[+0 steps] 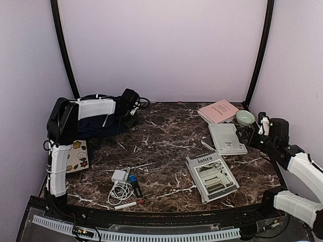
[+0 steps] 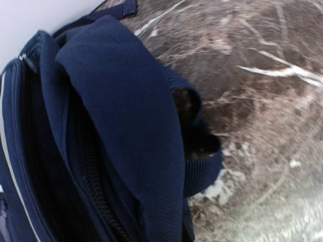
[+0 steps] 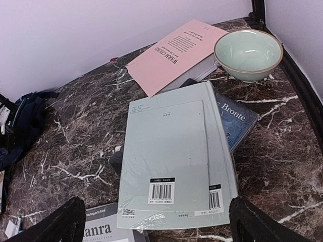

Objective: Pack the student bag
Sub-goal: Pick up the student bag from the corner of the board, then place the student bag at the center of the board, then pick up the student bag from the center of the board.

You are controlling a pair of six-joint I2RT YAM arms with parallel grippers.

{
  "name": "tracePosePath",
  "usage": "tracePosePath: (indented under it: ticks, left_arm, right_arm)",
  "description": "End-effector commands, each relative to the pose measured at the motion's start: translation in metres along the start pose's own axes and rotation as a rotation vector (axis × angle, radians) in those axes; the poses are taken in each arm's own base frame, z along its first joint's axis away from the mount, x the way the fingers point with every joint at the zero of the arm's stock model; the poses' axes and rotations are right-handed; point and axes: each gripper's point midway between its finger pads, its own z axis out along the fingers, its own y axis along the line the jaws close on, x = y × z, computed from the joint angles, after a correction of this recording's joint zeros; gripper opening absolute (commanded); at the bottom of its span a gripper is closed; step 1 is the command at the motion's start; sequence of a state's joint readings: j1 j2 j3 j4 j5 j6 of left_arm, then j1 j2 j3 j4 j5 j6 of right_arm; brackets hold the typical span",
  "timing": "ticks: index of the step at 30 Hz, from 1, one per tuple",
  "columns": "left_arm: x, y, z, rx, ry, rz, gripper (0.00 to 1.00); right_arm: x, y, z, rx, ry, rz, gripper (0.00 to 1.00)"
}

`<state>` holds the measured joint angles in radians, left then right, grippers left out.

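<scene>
Left tool [image 1: 129, 103] pressed together at student bag [image 2: 126, 101]; right tool [image 3: 159, 216] spread over green books [image 3: 166, 151]; Bronte cover [image 3: 238, 121] legible only wrist-side.

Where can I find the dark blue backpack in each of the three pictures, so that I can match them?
Top external: backpack at the upper left, partly under the left arm.
Left wrist: backpack fills the left half, very close.
Right wrist: backpack partly seen at the left edge, halfway down.
Shared landmark: the dark marble table with white veins, beside the backpack in all three.
</scene>
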<state>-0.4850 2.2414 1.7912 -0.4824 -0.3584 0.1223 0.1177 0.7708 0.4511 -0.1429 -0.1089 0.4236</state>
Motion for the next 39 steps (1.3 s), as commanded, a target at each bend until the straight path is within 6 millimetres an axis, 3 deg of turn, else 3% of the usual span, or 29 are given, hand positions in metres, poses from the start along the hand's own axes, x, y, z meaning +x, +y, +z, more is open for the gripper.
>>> tracePosePath:
  ticks: [1,4,8,12,17,18,20,21,23,25,28,32,36,39]
  left_arm:
    - [-0.074,-0.062,-0.139,0.051,-0.403,0.31,0.0]
    - [-0.062,-0.113,-0.195,0.011,-0.513,0.544,0.0]
    - [-0.017,-0.182,-0.252,0.3,-0.562,0.695,0.0]
    - [0.047,-0.22,-0.279,0.582,-0.505,0.779,0.0]
    - [0.126,-0.236,-0.292,0.775,-0.408,0.9,0.02]
    - [0.138,-0.238,-0.296,0.822,-0.378,0.916,0.15]
    - [0.157,-0.24,-0.309,0.923,-0.317,0.933,0.62]
    - [0.161,-0.24,-0.316,0.957,-0.297,0.937,0.77]
    - [0.159,-0.24,-0.329,1.002,-0.285,0.932,0.86]
    - [0.147,-0.244,-0.347,1.05,-0.329,0.922,0.89]
    - [0.111,-0.254,-0.365,1.062,-0.469,0.869,0.94]
    - [0.045,-0.268,-0.326,0.84,-0.534,0.704,0.99]
    - [0.009,-0.292,-0.282,0.725,-0.428,0.664,0.97]
    - [-0.009,-0.303,-0.258,0.693,-0.396,0.626,0.96]
  right_arm:
    - [-0.029,0.022,-0.01,-0.074,-0.049,-0.021,1.0]
    - [-0.04,0.038,-0.017,-0.142,-0.062,-0.02,1.0]
    - [-0.046,0.06,-0.024,-0.255,-0.065,-0.005,1.0]
    - [-0.043,0.082,-0.028,-0.375,-0.02,-0.007,1.0]
    - [-0.023,0.082,-0.018,-0.337,0.064,-0.002,0.98]
    - [-0.017,0.082,-0.016,-0.331,0.083,0.001,0.96]
    - [-0.002,0.081,-0.01,-0.306,0.139,0.008,0.92]
    - [0.006,0.078,-0.006,-0.286,0.172,0.014,0.9]
    - [0.021,0.072,0.0,-0.228,0.234,0.031,0.83]
    - [0.036,0.067,0.006,-0.178,0.308,0.048,0.75]
    - [0.061,0.067,0.013,-0.134,0.421,0.041,0.6]
    - [0.076,0.08,0.016,-0.154,0.466,0.032,0.46]
    - [0.068,0.108,0.021,-0.27,0.426,0.05,0.42]
    - [0.06,0.11,0.032,-0.254,0.404,0.054,0.39]
